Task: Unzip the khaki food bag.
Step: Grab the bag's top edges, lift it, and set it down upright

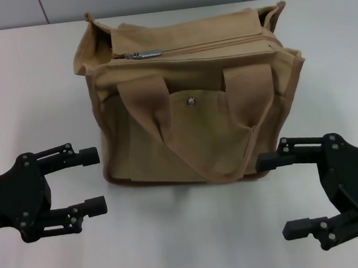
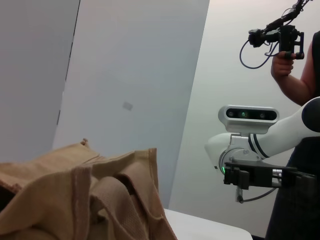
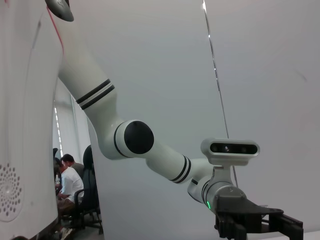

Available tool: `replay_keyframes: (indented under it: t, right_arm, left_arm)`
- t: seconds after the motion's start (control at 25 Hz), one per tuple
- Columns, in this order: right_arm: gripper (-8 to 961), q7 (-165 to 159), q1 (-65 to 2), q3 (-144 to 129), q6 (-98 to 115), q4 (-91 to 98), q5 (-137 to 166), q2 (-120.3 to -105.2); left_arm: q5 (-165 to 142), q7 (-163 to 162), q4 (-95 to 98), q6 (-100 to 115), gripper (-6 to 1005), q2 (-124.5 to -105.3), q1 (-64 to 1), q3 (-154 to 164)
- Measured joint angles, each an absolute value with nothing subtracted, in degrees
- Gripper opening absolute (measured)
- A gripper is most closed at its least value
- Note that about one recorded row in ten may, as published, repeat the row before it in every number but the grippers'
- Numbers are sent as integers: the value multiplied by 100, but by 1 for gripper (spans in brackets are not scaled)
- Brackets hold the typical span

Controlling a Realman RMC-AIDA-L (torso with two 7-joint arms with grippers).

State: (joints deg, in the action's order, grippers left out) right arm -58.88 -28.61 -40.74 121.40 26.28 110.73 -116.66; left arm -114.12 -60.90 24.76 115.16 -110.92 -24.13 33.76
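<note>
The khaki food bag (image 1: 195, 101) stands mid-counter (image 1: 30, 78), zipper pull (image 1: 142, 54) at its left end, track running rightward. Left gripper (image 1: 92, 181), fingers apart, waits left of it; right gripper (image 1: 278, 194) is spread too.

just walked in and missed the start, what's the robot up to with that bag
A khaki food bag stands on the white table between two open grippers. The left gripper is beside the bag's left lower corner, and the right gripper is near its right lower corner; neither touches it. The zipper pull sits at the bag's top left end, and the zipper looks closed, so no unzipping has begun.
</note>
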Motion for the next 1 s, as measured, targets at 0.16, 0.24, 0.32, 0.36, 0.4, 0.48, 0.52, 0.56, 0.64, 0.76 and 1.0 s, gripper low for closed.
replay_keyframes:
  t: [0.16,0.24,0.32,0.36,0.4,0.48,0.52,0.56,0.64,0.76,1.0]
  right_arm:
    - [827,-5933,-2867,-4052,12115,2619,11075,-11673]
    - [827,-5958,-2861,-4039,12103,2600,11075,-11672]
    - [827,-5958,-2853,-4036,12096,2596,11075,-11672]
    - [827,-5958,-2847,-4035,12089,2596,11075,-11673]
    - [827,-5959,-2837,-4034,12078,2596,11074,-11676]
    - [827,-5960,-2823,-4034,12048,2592,11065,-11679]
    - [827,-5960,-2818,-4032,12035,2591,11060,-11680]
    - [827,-5960,-2810,-4016,12007,2590,11050,-11681]
    - [827,-5960,-2747,-3741,11906,2584,11030,-11723]
    - [827,-5959,-2708,-3546,11868,2578,11027,-11746]
    - [827,-5957,-2616,-3351,11726,2566,11023,-11783]
  left_arm:
    - [-11411,-6093,2477,11520,785,-11100,-2387,3398]
    - [-11410,-6099,2477,11522,780,-11115,-2380,3411]
    - [-11405,-6102,2477,11522,774,-11122,-2379,3415]
    - [-11395,-6103,2477,11523,771,-11125,-2375,3418]
    - [-11387,-6104,2477,11523,768,-11126,-2370,3419]
    - [-11367,-6105,2471,11523,762,-11131,-2354,3406]
    - [-11360,-6105,2468,11521,759,-11134,-2350,3392]
    - [-11347,-6113,2463,11505,756,-11144,-2343,3340]
    - [-11329,-6179,2496,11378,751,-11215,-2281,2990]
    - [-11329,-6180,2555,11250,742,-11281,-2207,2748]
    - [-11326,-6067,2601,10701,724,-11577,-2131,2152]
